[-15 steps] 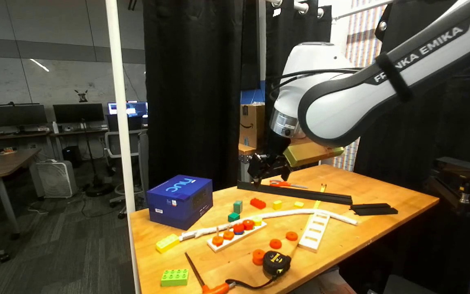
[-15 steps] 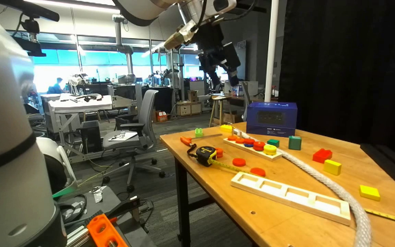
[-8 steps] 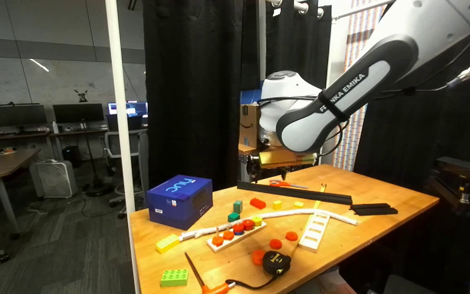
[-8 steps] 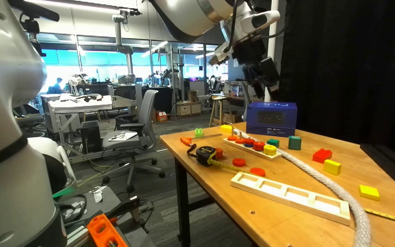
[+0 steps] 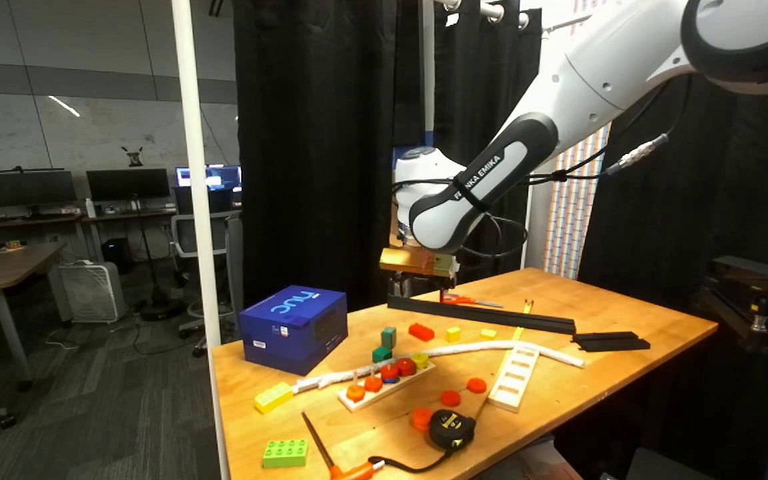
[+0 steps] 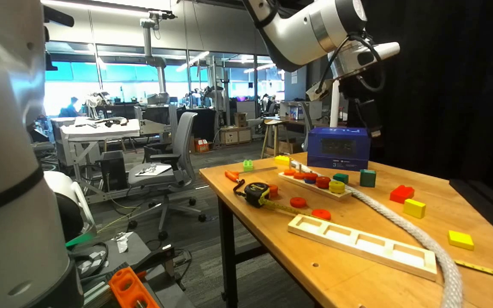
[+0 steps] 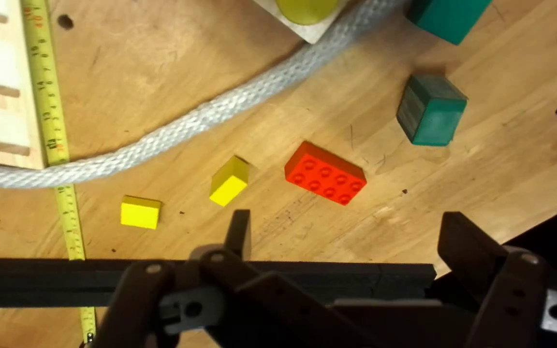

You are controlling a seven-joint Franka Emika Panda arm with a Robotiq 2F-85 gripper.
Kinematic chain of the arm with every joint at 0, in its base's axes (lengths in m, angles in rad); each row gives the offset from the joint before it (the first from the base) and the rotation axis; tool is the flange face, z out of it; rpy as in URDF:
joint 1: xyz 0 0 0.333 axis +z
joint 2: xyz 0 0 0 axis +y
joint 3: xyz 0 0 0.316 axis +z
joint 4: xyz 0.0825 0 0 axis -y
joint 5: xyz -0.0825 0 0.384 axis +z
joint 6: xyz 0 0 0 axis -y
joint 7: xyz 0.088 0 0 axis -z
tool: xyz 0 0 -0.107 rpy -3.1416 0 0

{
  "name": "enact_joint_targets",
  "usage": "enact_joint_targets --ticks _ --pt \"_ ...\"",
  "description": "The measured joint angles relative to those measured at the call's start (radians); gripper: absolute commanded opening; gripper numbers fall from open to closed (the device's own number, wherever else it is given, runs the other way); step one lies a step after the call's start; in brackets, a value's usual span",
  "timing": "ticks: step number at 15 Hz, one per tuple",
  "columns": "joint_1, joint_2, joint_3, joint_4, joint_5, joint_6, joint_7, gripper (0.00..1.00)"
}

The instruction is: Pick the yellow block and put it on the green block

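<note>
Two small plain yellow blocks lie on the table. One (image 7: 230,181) stands near the red brick (image 6: 414,208), (image 5: 453,335); the flatter yellow block (image 5: 488,334) (image 6: 461,240) (image 7: 140,212) lies apart from it. Two plain dark-green blocks are there too: a taller green block (image 5: 389,338) (image 6: 368,178) (image 7: 432,111) and a lower green block (image 5: 381,355) (image 6: 340,178) (image 7: 450,19), cut by the wrist view's top edge. My gripper (image 7: 346,232) is open and empty, well above the table, with its left finger just below the nearer yellow block in the wrist view. It also shows in an exterior view (image 5: 419,290).
A red studded brick (image 7: 326,173) lies between the yellow and green blocks. A black rail (image 7: 336,280) runs under the gripper. A white rope (image 7: 201,116), a peg board (image 6: 343,196), a wooden frame (image 6: 366,248) and a blue box (image 6: 338,149) are also on the table.
My arm has swung across and lower. The gripper has moved left in an exterior view, and right and down in an exterior view, toward the blocks' side. The blocks have not moved.
</note>
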Motion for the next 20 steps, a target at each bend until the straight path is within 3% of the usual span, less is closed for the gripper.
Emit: enact_joint_targets --ticks 4,9,16,20 --pt "0.06 0.076 -0.111 0.112 0.086 -0.003 0.09 1.0" --pt "0.076 0.086 -0.21 0.142 0.137 -0.013 0.225 1.0" --pt "0.075 0.088 -0.225 0.095 0.34 -0.018 0.254 1.0" --pt "0.073 0.089 -0.228 0.065 0.398 -0.014 0.254 1.0"
